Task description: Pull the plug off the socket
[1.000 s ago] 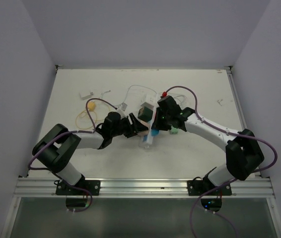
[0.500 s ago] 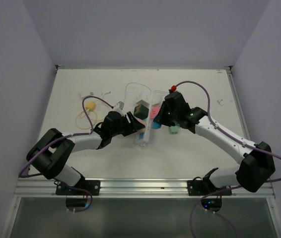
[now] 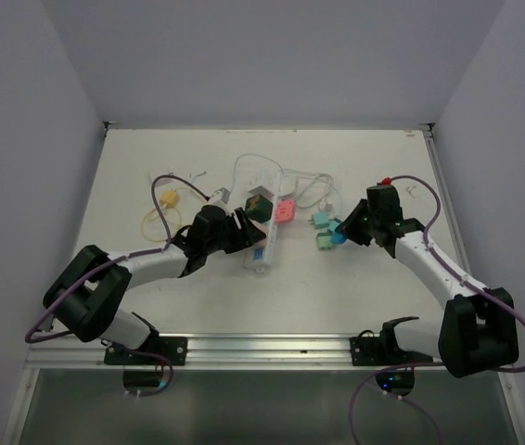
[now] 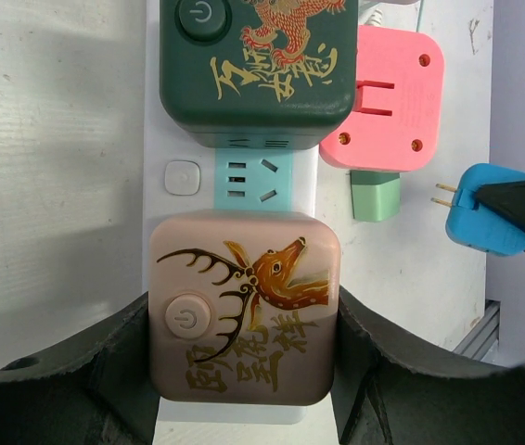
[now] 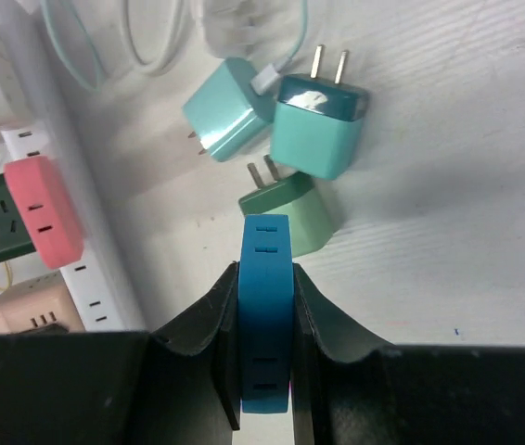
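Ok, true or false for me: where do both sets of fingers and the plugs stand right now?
1. The right fingers hold the blue plug clear of the power strip. True.
2. The left fingers are open over bare table. False: they clamp the beige deer adapter on the strip.
3. The dark green adapter sits on the strip. True.
4. No loose plugs lie about. False: a teal plug and a green plug lie beyond the blue one.
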You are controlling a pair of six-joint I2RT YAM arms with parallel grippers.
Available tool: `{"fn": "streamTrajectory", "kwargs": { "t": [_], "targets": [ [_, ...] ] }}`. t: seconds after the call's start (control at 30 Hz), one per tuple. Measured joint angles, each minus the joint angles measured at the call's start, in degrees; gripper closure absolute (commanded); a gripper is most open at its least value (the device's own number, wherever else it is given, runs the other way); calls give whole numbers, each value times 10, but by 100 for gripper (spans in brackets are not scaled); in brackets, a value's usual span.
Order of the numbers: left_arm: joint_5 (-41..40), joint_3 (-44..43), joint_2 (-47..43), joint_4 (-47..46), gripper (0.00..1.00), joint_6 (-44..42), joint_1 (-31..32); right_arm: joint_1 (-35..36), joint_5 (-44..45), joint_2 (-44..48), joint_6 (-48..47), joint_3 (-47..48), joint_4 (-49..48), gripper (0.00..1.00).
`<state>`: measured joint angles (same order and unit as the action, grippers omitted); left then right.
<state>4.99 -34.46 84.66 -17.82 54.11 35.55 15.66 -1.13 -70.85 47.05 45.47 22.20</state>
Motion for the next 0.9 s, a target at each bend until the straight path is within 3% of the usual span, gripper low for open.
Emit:
{"fn": "streamTrajectory", "kwargs": {
  "t": [0.2,0.43,0.53,0.57,0.67,0.7,0.9],
  "targets": [
    [10,0,-7,14,85,-15,-10,-108,-82,-16,-16,-59,-62,100],
    [19,1,-23,41,85,-34,-27,-194,-111,-33,-16,-106,-121,97],
    [20,2,-32,54,85,-43,-36,-224,-125,-59,-15,-115,-153,80],
    [21,2,-34,58,85,-45,-39,-228,-127,-67,-15,-115,-158,65],
    [21,2,-40,68,85,-54,-45,-233,-129,-80,-10,-115,-162,43],
    [21,3,-42,69,85,-55,-47,-233,-126,-79,-10,-115,-160,31],
    [23,6,-45,71,85,-57,-51,-236,-66,-46,-19,-104,-102,4]
  ]
}}
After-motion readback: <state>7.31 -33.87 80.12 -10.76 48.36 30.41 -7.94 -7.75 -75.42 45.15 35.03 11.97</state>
